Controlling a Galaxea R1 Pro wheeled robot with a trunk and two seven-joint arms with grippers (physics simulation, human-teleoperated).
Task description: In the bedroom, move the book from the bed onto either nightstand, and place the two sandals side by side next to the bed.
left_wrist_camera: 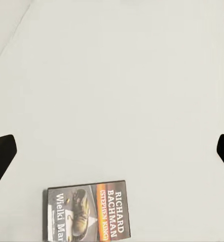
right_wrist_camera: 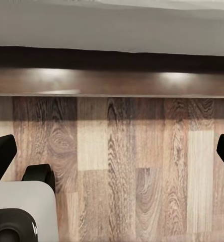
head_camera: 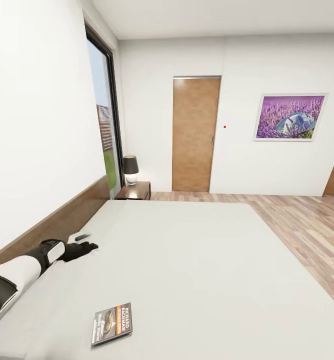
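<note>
Your left arm (head_camera: pixel 17 272) extends forward, its left claw (head_camera: pixel 82 248) empty with fingers spread wide. Your right claw (right_wrist_camera: pixel 112 146) points downward, fingers (right_wrist_camera: pixel 2 154) likewise wide apart, holding nothing.

Off-white bed (head_camera: pixel 197 260) — book (head_camera: pixel 112 323) lying flat.

Off-white bed (head_camera: pixel 197 260) with brown headboard (head_camera: pixel 57 220); dark book (head_camera: pixel 112 323), orange band, white lettering; reddish-brown nightstand (head_camera: pixel 135 191); wood-grain floor (head_camera: pixel 307 225); purple picture (head_camera: pixel 290 117).
</note>
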